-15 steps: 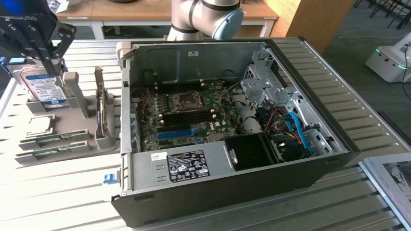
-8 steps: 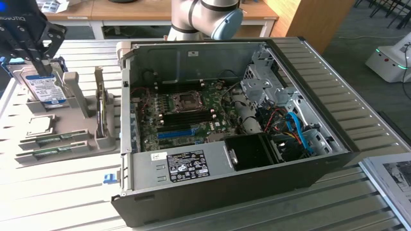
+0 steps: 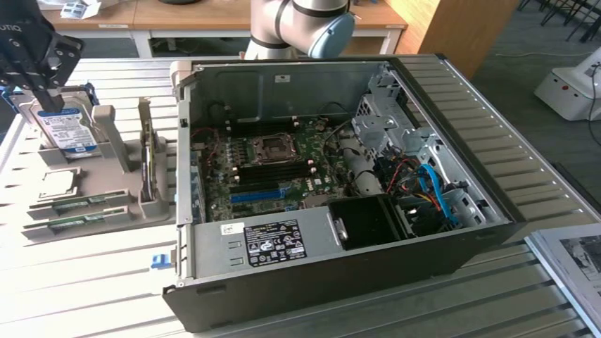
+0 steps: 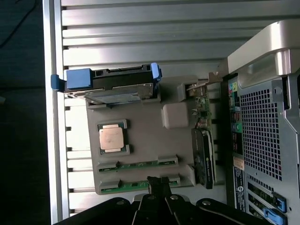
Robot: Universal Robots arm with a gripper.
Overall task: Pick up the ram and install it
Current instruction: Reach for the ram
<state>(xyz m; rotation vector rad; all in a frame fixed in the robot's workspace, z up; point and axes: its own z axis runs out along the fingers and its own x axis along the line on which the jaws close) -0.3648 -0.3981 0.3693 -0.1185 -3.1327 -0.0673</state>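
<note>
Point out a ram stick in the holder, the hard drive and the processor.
ram stick (image 4: 138, 164), wrist view, middle of its green board.
hard drive (image 3: 69, 130), exterior view, on its blue-white label.
processor (image 4: 111, 139), wrist view, centre of its metal lid.

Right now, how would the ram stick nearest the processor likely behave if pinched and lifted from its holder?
The ram looks thin and flat, so probably light and stiff, yet fragile if bent. It sits low in the grey holder with tabs at its ends, so it would likely resist sideways pushes and offer only narrow edges.
</note>
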